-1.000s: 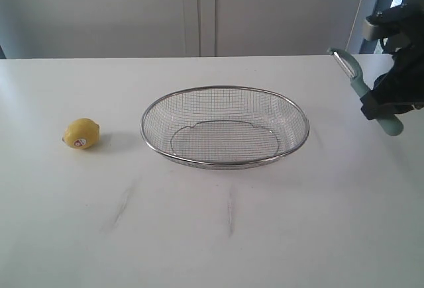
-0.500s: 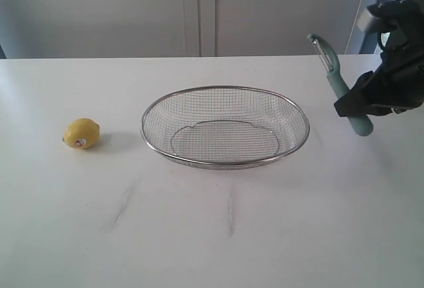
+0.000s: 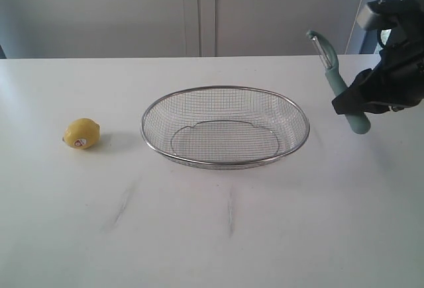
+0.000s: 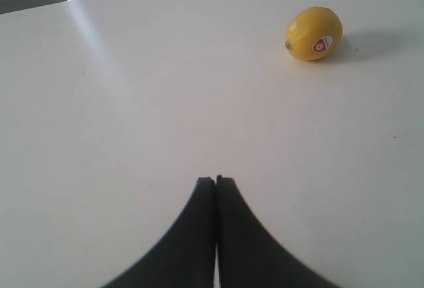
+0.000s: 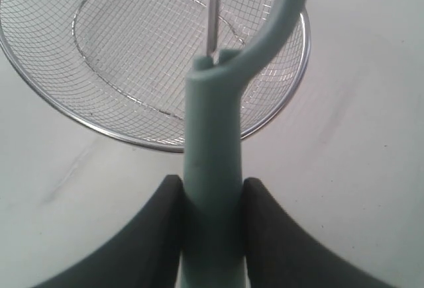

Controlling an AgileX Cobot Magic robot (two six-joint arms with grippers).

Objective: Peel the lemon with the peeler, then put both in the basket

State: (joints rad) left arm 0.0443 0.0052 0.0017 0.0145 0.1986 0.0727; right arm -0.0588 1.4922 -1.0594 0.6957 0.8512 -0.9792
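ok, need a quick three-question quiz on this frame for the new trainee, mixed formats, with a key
1. True or false: the lemon lies inside the basket.
2. Pick one. The right gripper is:
A. open above the basket
B. shut on the peeler, held clear of the table
C. shut on the lemon
3. Fill in: the left gripper is ___ (open or shut) and holds nothing.

Key:
1. False. The lemon sits on the table, apart from the basket, which holds nothing.
2. B
3. shut
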